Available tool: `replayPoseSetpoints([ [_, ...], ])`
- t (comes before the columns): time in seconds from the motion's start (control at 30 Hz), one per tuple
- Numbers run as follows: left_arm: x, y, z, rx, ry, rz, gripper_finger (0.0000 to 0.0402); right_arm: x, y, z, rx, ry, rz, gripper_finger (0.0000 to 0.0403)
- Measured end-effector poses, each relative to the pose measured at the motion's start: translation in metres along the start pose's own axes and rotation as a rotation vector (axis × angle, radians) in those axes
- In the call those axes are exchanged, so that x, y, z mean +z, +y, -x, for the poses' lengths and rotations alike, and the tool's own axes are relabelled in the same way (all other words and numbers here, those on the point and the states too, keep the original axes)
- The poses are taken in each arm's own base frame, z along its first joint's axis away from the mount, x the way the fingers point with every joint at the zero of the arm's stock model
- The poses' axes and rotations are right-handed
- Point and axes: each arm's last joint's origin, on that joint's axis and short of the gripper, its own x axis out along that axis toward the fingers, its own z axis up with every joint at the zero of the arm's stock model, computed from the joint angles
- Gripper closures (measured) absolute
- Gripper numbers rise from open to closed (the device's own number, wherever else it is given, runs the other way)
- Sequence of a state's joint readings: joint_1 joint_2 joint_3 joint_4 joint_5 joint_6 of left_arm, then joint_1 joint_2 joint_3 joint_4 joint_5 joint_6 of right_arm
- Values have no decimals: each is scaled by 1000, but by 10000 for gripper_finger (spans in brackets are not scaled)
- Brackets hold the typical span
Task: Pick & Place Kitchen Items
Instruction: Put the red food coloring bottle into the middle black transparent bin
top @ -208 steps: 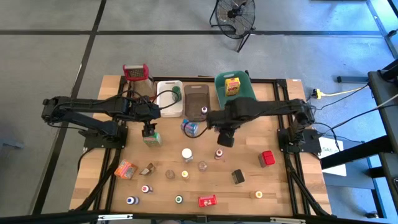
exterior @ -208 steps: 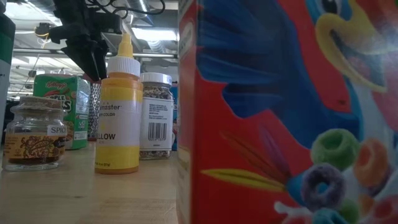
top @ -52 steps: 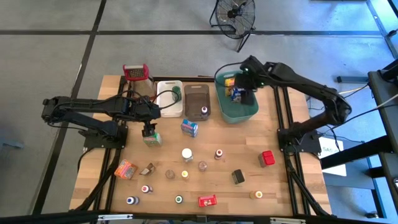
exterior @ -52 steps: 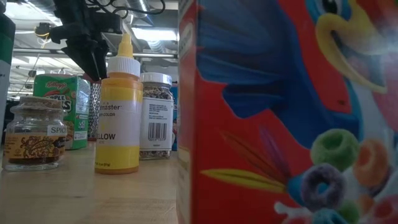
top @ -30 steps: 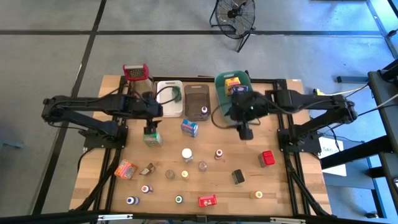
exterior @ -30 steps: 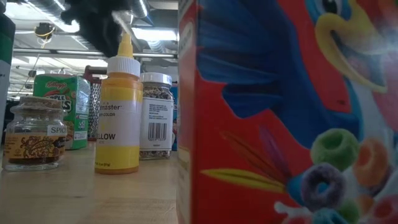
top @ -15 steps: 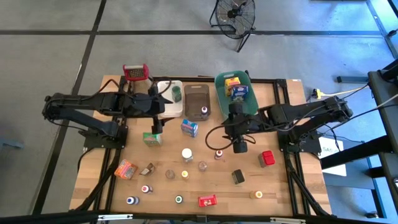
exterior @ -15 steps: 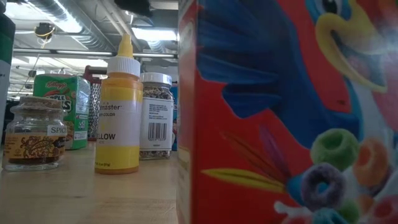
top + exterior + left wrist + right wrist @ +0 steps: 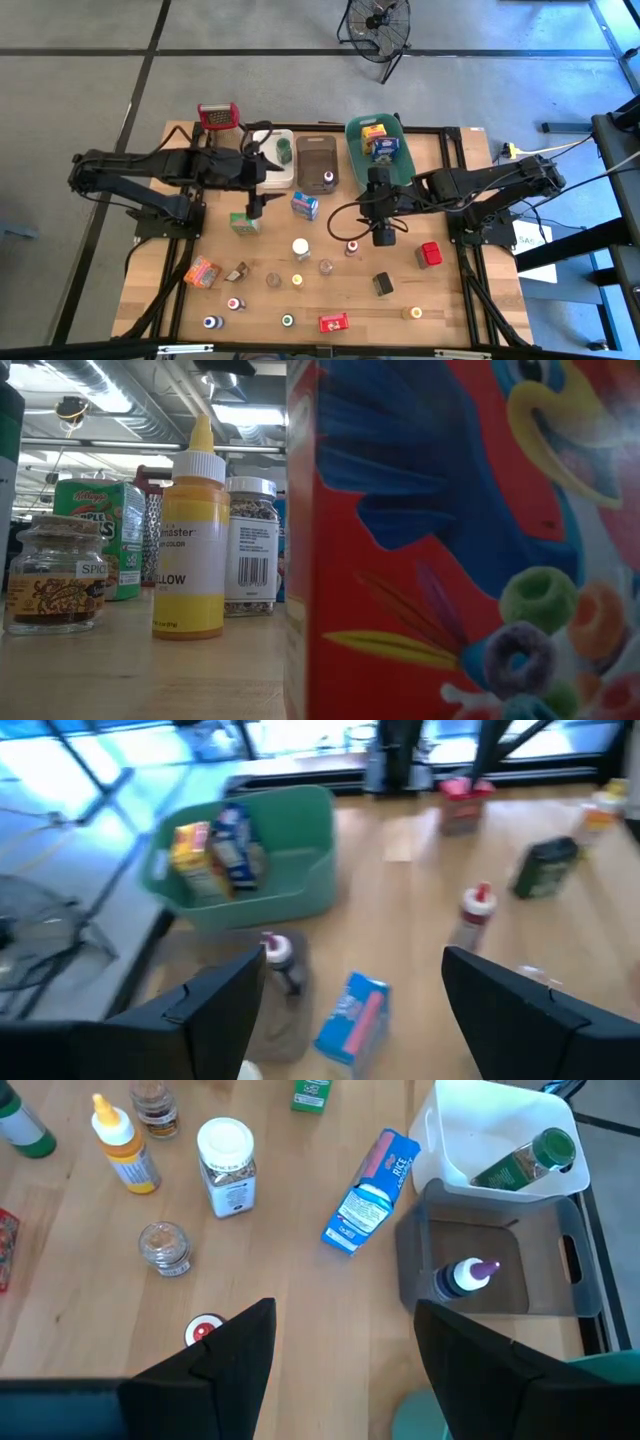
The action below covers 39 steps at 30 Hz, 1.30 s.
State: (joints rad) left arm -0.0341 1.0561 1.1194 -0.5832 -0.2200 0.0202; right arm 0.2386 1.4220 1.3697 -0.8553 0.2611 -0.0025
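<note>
The kitchen items stand scattered over the wooden table (image 9: 450, 300). Among them are a green box (image 9: 243, 223), a blue box (image 9: 305, 205), a white-capped jar (image 9: 301, 247) and a red-capped bottle (image 9: 352, 247). My left gripper (image 9: 253, 208) hangs open above the table just beyond the green box; in its wrist view the left gripper (image 9: 350, 1010) holds nothing. My right gripper (image 9: 384, 238) is open over the table's middle, right of the red-capped bottle. The right wrist view shows the right gripper (image 9: 345, 1370) empty above the bottle's red cap (image 9: 205, 1330).
Three bins line the far edge. The white bin (image 9: 268, 170) holds a green bottle (image 9: 284, 151), the brown bin (image 9: 318, 150) a small bottle (image 9: 328, 180), the teal bin (image 9: 385, 175) a yellow and a blue box. A grater (image 9: 218, 116) stands far left. A red cereal box (image 9: 470, 540) fills the low view.
My left gripper has risen from just over the green box and tipped up toward level, leaving the low view; the box stays on the table. My right gripper has turned almost in place over the table's middle. Both stay open.
</note>
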Motion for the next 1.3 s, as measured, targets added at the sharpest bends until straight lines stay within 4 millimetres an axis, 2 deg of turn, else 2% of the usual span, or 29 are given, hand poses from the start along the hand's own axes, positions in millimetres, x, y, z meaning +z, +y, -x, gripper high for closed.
replayPoseSetpoints([
  [0.37,-1,-1,-5,0,15,-55,103,0,0,0,8,1,-25,162],
  [0.57,-7,-1,-5,-1,76,-62,103,-4,9,-3,182,56,21,162],
  [0.7,-11,-1,-4,0,116,-22,103,-4,25,-16,210,100,40,162],
  [0.93,-16,-1,-4,4,171,23,103,-5,51,-56,171,194,39,162],
  [1.07,-17,-1,-3,5,183,30,103,-9,56,-75,111,252,-12,162],
  [1.3,-19,-1,-3,7,198,41,103,-15,52,-90,114,334,-66,162],
])
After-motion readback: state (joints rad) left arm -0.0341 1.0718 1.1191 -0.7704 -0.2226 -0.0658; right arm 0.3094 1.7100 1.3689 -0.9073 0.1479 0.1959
